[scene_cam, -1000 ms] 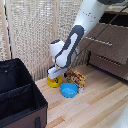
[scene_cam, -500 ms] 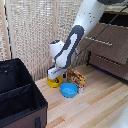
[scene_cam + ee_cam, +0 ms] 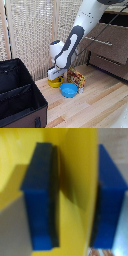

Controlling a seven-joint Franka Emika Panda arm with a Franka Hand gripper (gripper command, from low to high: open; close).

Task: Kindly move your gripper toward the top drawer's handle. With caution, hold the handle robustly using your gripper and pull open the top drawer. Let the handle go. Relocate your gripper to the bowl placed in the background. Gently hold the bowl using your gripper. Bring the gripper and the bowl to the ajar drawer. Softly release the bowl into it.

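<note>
Wrist view shows the claw (image 3: 75, 198) with its two dark blue fingertips (image 3: 42, 198) set on either side of the yellow wall of the bowl (image 3: 77, 158): one pad is still a little away from the inner side, the other against the outer side, so the claw is still closing on the rim. Seen from the exterior view, the white arm (image 3: 82, 27) reaches down from the upper right, and the claw (image 3: 55, 74) sits on the bowl (image 3: 55, 81), which rests on the light wooden tabletop (image 3: 95, 107) at the far side, close to the woven screen (image 3: 35, 30). A blue bowl (image 3: 69, 90) lies just nearer, and a patterned packet (image 3: 76, 78) stands right beside both. A black fabric box (image 3: 17, 97) fills the near left. At the far right, the top drawer (image 3: 107, 42) of the brown dresser carries its silver handle (image 3: 98, 41); whether it is pulled out cannot be told.
</note>
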